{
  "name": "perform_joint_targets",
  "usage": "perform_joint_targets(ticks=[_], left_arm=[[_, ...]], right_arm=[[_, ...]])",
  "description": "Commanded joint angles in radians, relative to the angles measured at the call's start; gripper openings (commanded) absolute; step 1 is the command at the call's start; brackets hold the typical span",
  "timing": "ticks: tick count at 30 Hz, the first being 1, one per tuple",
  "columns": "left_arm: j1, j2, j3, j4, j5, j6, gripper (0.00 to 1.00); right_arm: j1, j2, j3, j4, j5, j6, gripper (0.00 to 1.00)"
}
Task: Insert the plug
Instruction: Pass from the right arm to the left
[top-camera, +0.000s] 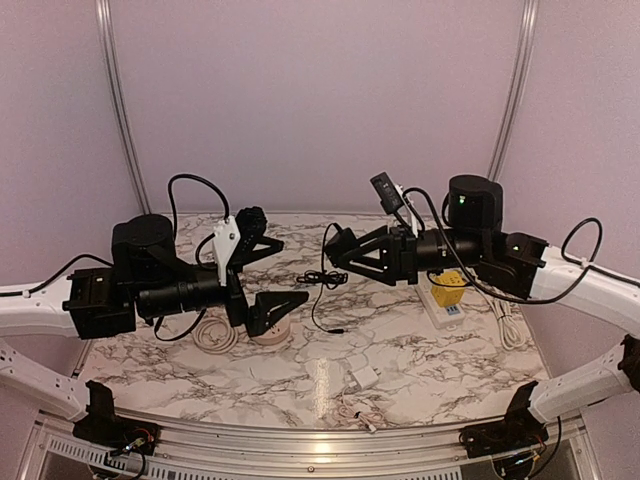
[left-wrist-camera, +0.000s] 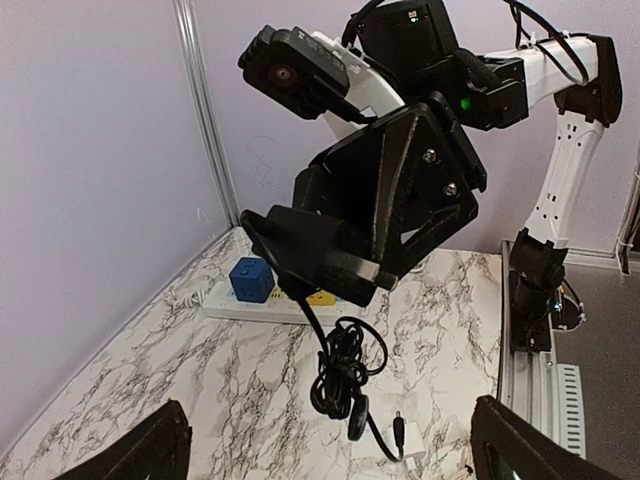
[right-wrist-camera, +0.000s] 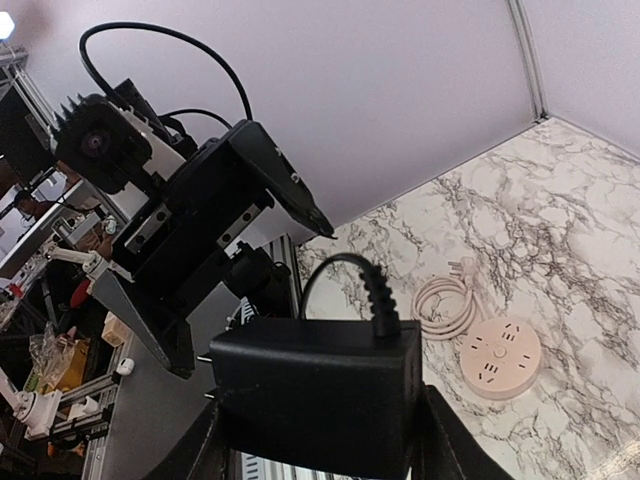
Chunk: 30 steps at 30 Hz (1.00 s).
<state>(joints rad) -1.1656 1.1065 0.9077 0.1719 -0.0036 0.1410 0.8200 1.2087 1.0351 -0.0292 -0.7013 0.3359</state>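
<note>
R gripper is pinching the black plug btw its jaws, holding it in the air above the middle of the marble surface. The plug's cable is hanging down in a loose bundle toward the surface. L gripper is hovering at the plug's 9 o'clock, apart from it, jaws spread wide w/ nothing in them. White power strip is lying at the surface's 3 o'clock. Round outlet w/ coiled cord is sitting at 8 o'clock, beneath L gripper.

Round socket left, power strip right, cable bundle between.
</note>
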Motion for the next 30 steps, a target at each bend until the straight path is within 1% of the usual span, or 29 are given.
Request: perform_joint_targets(ticks=[1,5,8,11,15,21,30], left_arm=[[-0.057,0.029,0.031,0.041,-0.12,0.117,0.99],[-0.132,0.089,0.076,0.047,-0.268,0.229,0.99],[-0.184,0.152,0.127,0.049,-0.418,0.305,0.99],[-0.219,0.195,0.143,0.102,-0.519,0.377,0.99],[-0.235,0.218,0.146,0.154,-0.538,0.422,0.99],[-0.239,0.247,0.173,0.136,-0.555,0.455,0.99],[-0.24,0.279,0.194,0.087,-0.588,0.51,0.96]], right_arm=[[-0.005,-0.004,0.008,0.038,0.018,0.038,0.42],[-0.004,0.01,-0.003,0.058,0.017,0.067,0.41],[-0.004,0.014,-0.011,0.066,0.018,0.085,0.41],[-0.005,0.014,-0.016,0.064,0.022,0.089,0.41],[-0.005,0.014,-0.027,0.06,0.026,0.093,0.41],[-0.003,0.023,-0.03,0.06,0.026,0.095,0.4],[-0.002,0.067,0.004,0.073,0.007,0.076,0.4]])
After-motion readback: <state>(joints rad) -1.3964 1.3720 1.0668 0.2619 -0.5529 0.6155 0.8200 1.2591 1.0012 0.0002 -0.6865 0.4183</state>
